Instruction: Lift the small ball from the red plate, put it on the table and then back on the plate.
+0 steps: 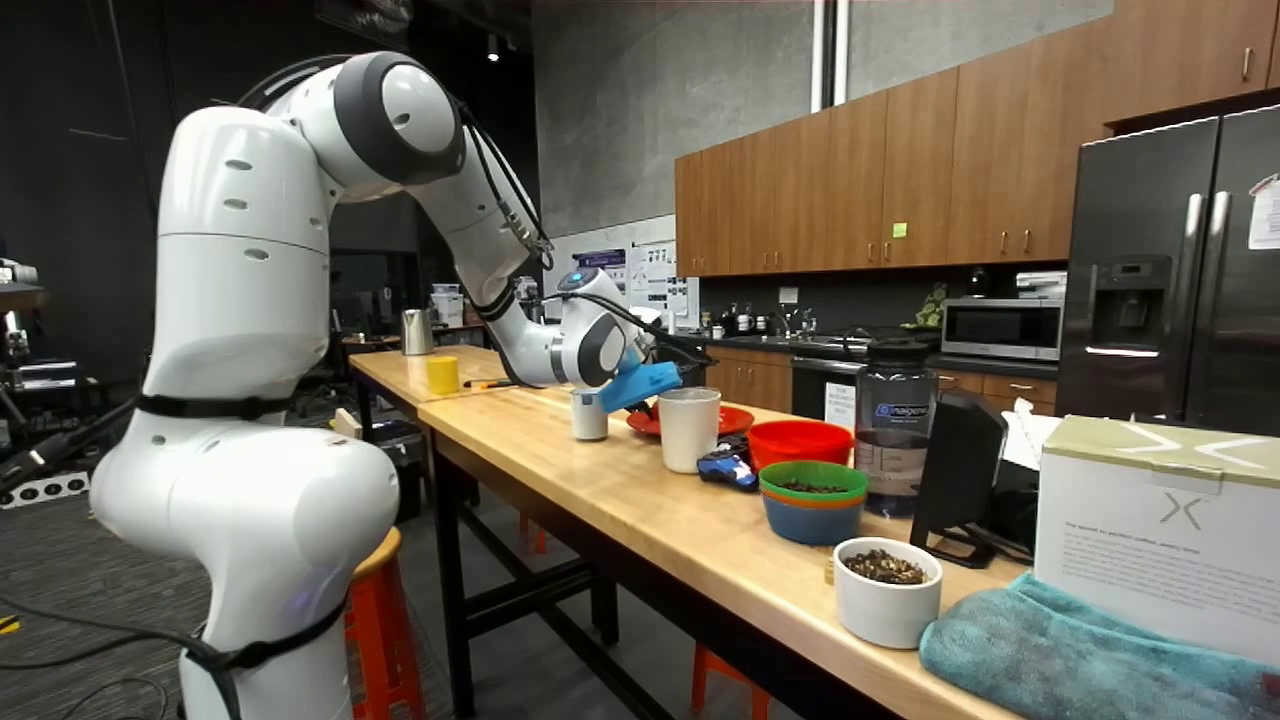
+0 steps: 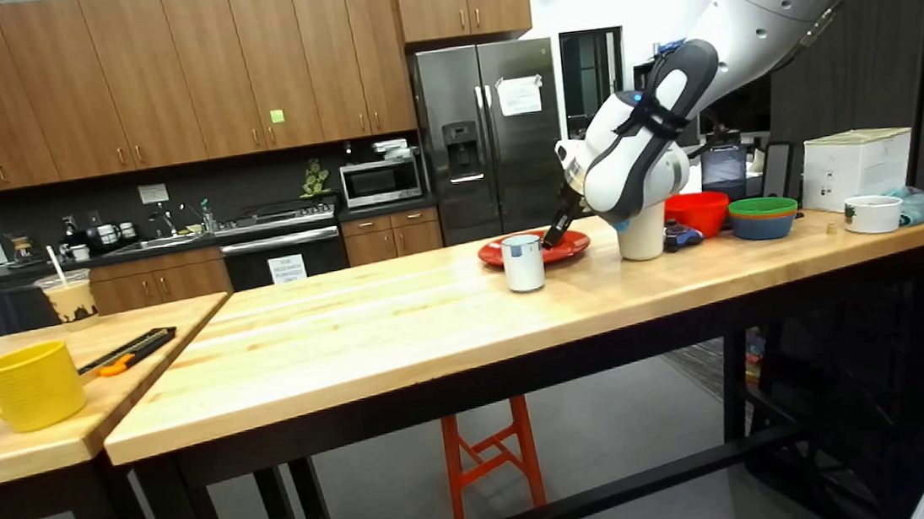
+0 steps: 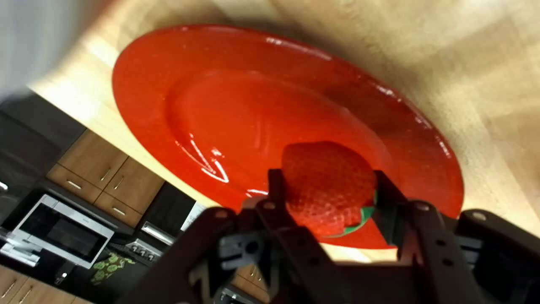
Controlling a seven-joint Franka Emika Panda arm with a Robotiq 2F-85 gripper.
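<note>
The counter (image 2: 325, 332) bears the red plate (image 3: 244, 105); over its lower right in the wrist view, the ball (image 3: 325, 185) sits clamped inside the pincer (image 3: 330, 190).

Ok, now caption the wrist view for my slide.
The gripper holds a textured red-and-green ball between its fingers, seen against the red plate on the light wooden table.

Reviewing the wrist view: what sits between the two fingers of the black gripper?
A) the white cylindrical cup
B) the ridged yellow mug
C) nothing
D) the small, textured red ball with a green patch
D: in the wrist view the small, textured red ball with a green patch shows between the black gripper's fingers, against the glossy red plate.
</note>
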